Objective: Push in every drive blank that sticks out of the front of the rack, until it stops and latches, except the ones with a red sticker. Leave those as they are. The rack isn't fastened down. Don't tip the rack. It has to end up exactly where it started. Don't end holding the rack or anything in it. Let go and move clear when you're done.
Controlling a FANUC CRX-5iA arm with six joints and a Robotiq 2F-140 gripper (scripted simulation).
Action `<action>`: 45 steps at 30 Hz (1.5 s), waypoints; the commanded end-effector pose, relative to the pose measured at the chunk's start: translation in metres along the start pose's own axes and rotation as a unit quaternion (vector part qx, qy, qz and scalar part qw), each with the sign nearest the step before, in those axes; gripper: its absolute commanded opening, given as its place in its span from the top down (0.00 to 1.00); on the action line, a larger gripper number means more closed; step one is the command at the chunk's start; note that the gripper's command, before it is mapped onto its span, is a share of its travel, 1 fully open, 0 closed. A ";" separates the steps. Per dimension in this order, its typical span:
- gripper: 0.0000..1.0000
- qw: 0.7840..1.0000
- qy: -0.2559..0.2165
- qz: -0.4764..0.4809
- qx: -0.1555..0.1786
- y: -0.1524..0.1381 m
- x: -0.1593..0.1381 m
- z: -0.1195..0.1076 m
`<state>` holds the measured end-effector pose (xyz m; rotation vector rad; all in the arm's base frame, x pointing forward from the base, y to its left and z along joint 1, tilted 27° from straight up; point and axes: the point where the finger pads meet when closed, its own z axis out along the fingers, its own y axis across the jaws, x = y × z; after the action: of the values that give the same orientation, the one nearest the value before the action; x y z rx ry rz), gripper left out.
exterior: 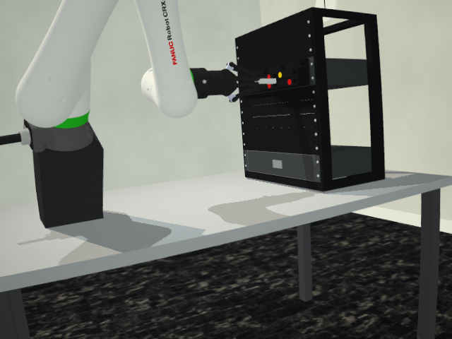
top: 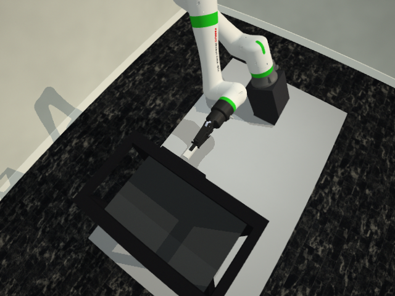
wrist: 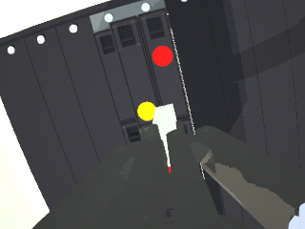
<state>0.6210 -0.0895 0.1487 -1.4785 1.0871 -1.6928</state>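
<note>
The black rack (exterior: 310,98) stands upright on the table, its front facing the arm; it also shows from above (top: 168,216). A bay of narrow dark drive blanks (exterior: 282,77) sits in its upper front. Some blanks carry red stickers (exterior: 289,82), one a yellow sticker (exterior: 280,74). In the wrist view I see a red sticker (wrist: 163,56) and the yellow sticker (wrist: 147,111). My gripper (exterior: 260,81) is shut with nothing between the fingers. Its pale tips (wrist: 166,117) are right at the bay, beside the yellow sticker, and hide the lower blanks. I cannot tell which blanks stick out.
The arm's black base block (exterior: 67,175) stands at the table's other end. The rack has two inner shelves (exterior: 347,70) and a grey panel (exterior: 281,164) at the bottom front. The rack is near the table's far edge (top: 105,242).
</note>
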 end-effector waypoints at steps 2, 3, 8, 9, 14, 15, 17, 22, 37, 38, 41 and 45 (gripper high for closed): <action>1.00 1.000 0.000 0.000 0.000 0.000 0.000 0.000; 1.00 1.000 0.000 0.000 0.000 0.000 0.000 0.000; 1.00 1.000 0.000 0.000 0.000 0.000 0.000 0.000; 1.00 1.000 0.000 0.000 0.000 0.000 0.000 0.000; 1.00 1.000 0.000 0.000 0.000 0.000 0.000 0.000; 1.00 1.000 0.000 0.000 0.000 0.000 0.000 0.000; 1.00 1.000 0.000 0.000 0.000 0.000 0.000 0.000; 1.00 1.000 0.000 0.000 0.000 -0.005 0.012 -0.007; 1.00 1.000 0.000 0.000 0.000 -0.020 0.046 -0.025; 1.00 1.000 0.000 0.000 0.000 -0.020 0.046 -0.022; 1.00 1.000 0.000 0.000 0.000 -0.020 0.046 -0.006; 1.00 1.000 0.000 0.000 0.000 -0.020 0.046 0.012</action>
<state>0.6173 -0.1213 0.1878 -1.4783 1.0872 -1.6924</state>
